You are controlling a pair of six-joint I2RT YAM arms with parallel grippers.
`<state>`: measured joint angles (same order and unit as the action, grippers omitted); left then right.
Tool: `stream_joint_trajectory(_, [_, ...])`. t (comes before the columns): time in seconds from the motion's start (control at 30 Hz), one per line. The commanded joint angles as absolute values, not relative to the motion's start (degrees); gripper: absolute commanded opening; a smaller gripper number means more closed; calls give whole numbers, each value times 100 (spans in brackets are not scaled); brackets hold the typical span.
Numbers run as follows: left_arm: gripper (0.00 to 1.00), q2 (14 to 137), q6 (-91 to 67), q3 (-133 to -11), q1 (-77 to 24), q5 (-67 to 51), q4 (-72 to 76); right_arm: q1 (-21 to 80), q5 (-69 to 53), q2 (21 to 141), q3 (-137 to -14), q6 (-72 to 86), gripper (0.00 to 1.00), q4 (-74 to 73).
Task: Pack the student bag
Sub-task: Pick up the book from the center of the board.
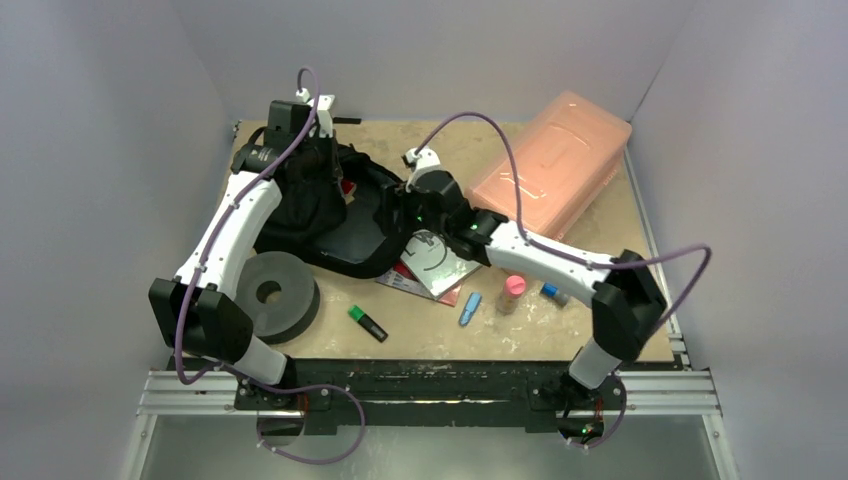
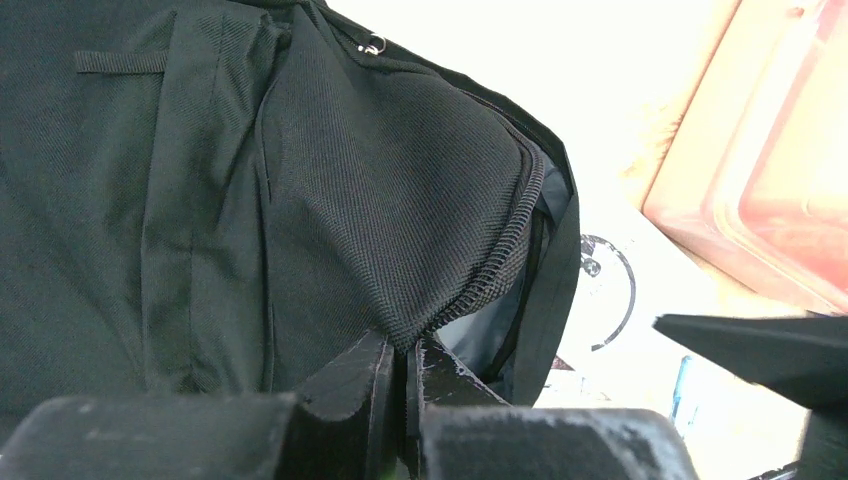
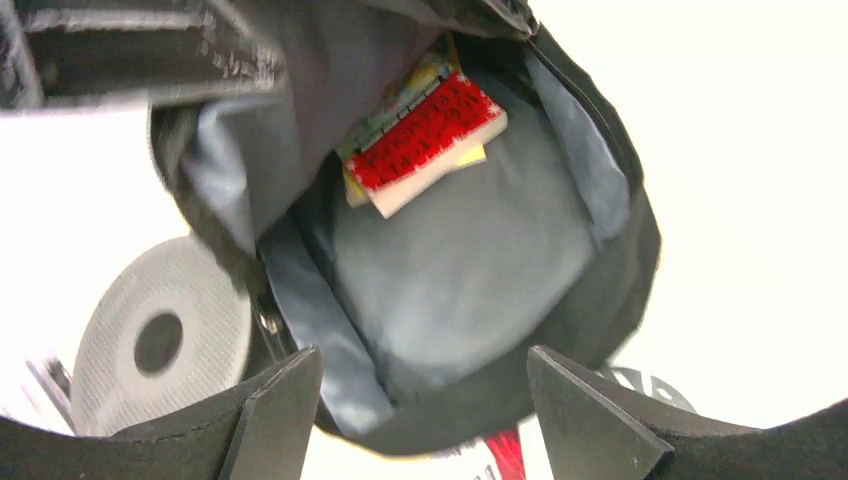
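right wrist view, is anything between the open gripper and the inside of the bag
Nothing visible. The right gripper hangs open over the student bag, whose mouth the left gripper pinches open at the zipper edge. Red books lie deeper inside, off to the far end.

The student bag [image 2: 220, 190] fills the left and middle of the view, its black woven fabric folded in ridges. The left gripper [image 2: 405, 352] is clamped on a fold of that fabric right at the zipper [image 2: 505, 250], with both fingers pressed together around it. Beyond the zipper teeth the bag gapes, showing grey lining [image 2: 478, 330]. A metal zip pull [image 2: 374, 44] sits near the top. To the right lie a white sheet with a black circle print [image 2: 610, 290] and a translucent pink plastic box [image 2: 770, 170].
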<state>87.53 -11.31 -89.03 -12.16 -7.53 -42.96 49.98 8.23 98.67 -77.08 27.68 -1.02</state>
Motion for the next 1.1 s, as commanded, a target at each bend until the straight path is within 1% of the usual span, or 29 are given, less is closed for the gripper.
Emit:
stream_joint_trajectory(0.0, [0,8734,-1081,-9092,-1204,-790,-4011,5098,914,9058,-6658,1531,80,-716])
stream_joint_trajectory(0.1, [0,8774,-1098,-9100,-1204,-804,-4021,5254,1467,8670,-6151,1153,80,-1027])
stream_joint_trajectory(0.17, [0,8803,-1107,-9097,-1204,-809,-4025,5290,1758,8548,-5994,1362,81,-1380])
stream_joint_trajectory(0.23, [0,8838,-1116,-9097,-1204,-820,-4021,5291,2123,8460,-5935,1941,81,-1721])
stream_joint_trajectory(0.3, [0,8863,-1127,-9120,-1205,-832,-4046,5291,2537,8404,-5935,3007,82,-2093])
stream_joint_trajectory(0.37, [0,8847,-1126,-9111,-1209,-837,-4035,5365,2524,8352,-5787,3565,82,-2024])
stream_joint_trajectory(0.47, [0,8831,-1103,-9080,-1213,-775,-4021,5877,2725,8513,-5702,3122,83,-1545])
stream_joint_trajectory(0.57, [0,8859,-1123,-9097,-1213,-796,-4033,6334,3138,9020,-6081,2316,84,-1588])
stream_joint_trajectory(0.7, [0,8955,-1122,-9119,-1222,-747,-4078,6459,3836,9548,-6361,1842,83,-1865])
stream_joint_trajectory(0.83, [0,9078,-1196,-9219,-1222,-716,-4205,6536,4352,9820,-6412,1135,81,-1885])
stream_joint_trajectory(0.9, [0,9091,-1243,-9247,-1222,-711,-4237,6549,4415,9885,-6441,1062,80,-1991])
stream_joint_trajectory(0.97, [1,9120,-1297,-9329,-1213,-712,-4340,6548,4205,9810,-6424,1263,80,-2031])
stream_joint_trajectory(1.07, [8,9077,-1381,-9357,-1213,-705,-4441,6539,3864,9593,-6279,1588,80,-1879])
